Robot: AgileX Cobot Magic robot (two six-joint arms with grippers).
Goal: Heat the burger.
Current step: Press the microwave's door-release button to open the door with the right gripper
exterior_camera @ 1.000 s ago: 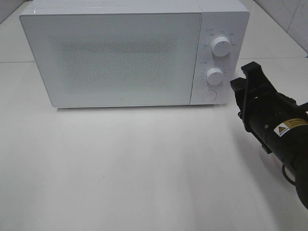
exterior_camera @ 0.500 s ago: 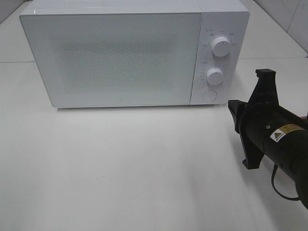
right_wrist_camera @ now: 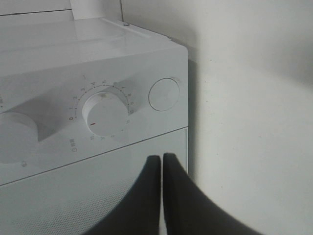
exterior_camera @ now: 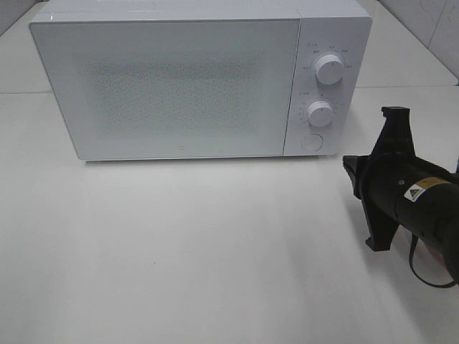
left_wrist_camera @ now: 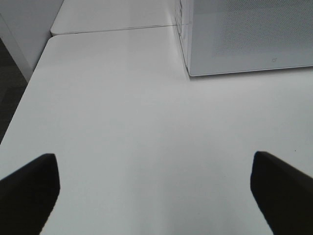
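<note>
The burger is not in view. A white microwave (exterior_camera: 172, 86) stands at the back of the table with its door closed. Its control panel has an upper knob (exterior_camera: 328, 69), a lower knob (exterior_camera: 320, 113) and a round button (exterior_camera: 311, 142). My right gripper (exterior_camera: 348, 163) is shut and empty, a little to the right of the panel's lower corner, pointing at it. In the right wrist view the shut fingertips (right_wrist_camera: 162, 159) lie below the lower knob (right_wrist_camera: 105, 111) and round button (right_wrist_camera: 164, 94). My left gripper (left_wrist_camera: 156, 191) is open and empty over bare table.
The white table (exterior_camera: 201, 244) spreads in front of the microwave. The left wrist view shows the microwave's left front corner (left_wrist_camera: 188, 68) and the table's left edge (left_wrist_camera: 29, 93). A tiled wall stands at the back right (exterior_camera: 437, 29).
My right gripper has rolled about its axis and moved down a little, staying near the microwave's control panel. The microwave has not changed.
</note>
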